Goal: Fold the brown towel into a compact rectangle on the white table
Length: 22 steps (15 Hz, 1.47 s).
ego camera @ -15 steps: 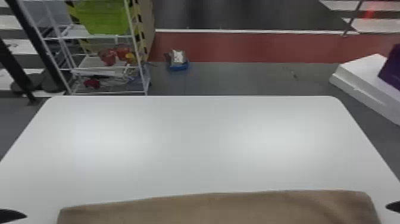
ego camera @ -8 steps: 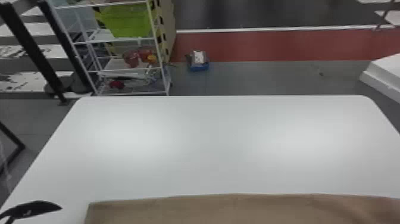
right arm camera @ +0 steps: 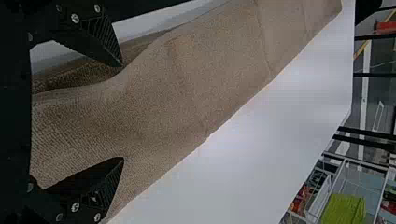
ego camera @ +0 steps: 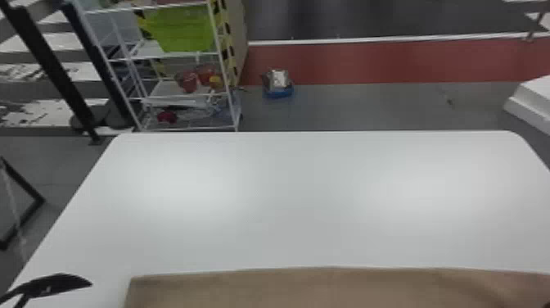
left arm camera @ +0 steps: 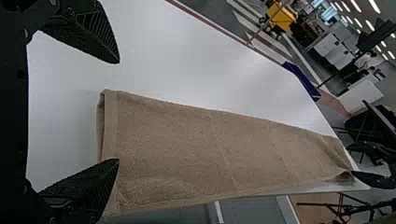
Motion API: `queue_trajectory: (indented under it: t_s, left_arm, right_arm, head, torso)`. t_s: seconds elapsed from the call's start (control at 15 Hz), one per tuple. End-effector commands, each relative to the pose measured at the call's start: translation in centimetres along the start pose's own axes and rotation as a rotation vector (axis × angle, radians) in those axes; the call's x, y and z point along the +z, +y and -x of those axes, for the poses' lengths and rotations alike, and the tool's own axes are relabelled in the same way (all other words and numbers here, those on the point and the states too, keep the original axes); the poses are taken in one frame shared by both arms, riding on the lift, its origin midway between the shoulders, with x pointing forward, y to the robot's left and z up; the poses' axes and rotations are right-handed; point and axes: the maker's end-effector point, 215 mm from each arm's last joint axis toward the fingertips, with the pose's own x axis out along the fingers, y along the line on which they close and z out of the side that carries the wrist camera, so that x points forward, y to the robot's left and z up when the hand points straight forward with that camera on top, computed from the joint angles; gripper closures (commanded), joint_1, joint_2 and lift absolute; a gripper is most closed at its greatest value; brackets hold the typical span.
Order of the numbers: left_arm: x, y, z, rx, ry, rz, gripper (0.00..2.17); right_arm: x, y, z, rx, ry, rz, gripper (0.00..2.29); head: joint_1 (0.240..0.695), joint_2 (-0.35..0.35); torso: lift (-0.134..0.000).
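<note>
In the head view my left gripper is at the lower left, just left of the brown towel, a long strip along the bottom edge on the white table. The left wrist view has the left gripper open at the towel's folded end, one finger over its near corner and the other above bare table. In the right wrist view my right gripper stands open over the towel, which shows between its fingers with a raised, rumpled edge. Whether the fingers touch the cloth I cannot tell.
Beyond the table's far edge stand a white wire shelf with a green bin and a small blue item on the floor. White blocks lie at the right. The table's bare surface extends beyond the towel.
The head view has swung left, so table and towel sit farther right in it. The left gripper shows more fully at the lower left; the right fingertip has left the right edge.
</note>
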Motion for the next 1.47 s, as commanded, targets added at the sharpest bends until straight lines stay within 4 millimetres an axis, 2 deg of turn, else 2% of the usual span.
queue_trajectory:
  t_s: [0.0,0.27,0.47,0.87,1.07,1.2,1.4]
  left_arm:
    - [0.0,-0.3,0.0,-0.012,-0.001,0.001,0.15]
    - [0.0,-0.3,-0.1,-0.015,-0.001,0.001,0.15]
    - [0.0,-0.4,0.0,-0.016,-0.001,0.001,0.15]
    - [0.0,-0.4,-0.3,-0.02,-0.007,0.003,0.15]
    - [0.0,-0.5,-0.2,-0.02,-0.005,0.004,0.15]
    - [0.0,-0.5,-0.2,-0.02,-0.005,0.004,0.15]
    - [0.0,-0.4,-0.2,-0.019,-0.006,0.003,0.15]
  right_arm:
    - [0.6,-0.6,0.7,-0.009,0.018,0.016,0.22]
    - [-0.8,0.6,-0.1,0.033,0.114,0.048,0.22]
    - [-1.1,0.4,0.1,0.034,0.13,0.051,0.22]
    - [-2.1,1.1,-0.3,0.051,0.165,0.053,0.45]
    - [-2.0,1.2,-0.3,0.06,0.167,0.067,0.74]
    - [-2.1,1.4,0.0,0.07,0.171,0.072,1.02]
    - [-2.7,2.0,0.6,0.075,0.178,0.062,1.06]
  head:
    - [0.695,0.129]
    - [0.695,0.119]
    - [0.695,0.126]
    - [0.695,0.111]
    - [0.695,0.112]
    - [0.695,0.115]
    - [0.695,0.113]
  torso:
    - [-0.123]
    - [-0.123]
    - [-0.123]
    - [-0.123]
    - [-0.123]
    - [-0.123]
    - [-0.123]
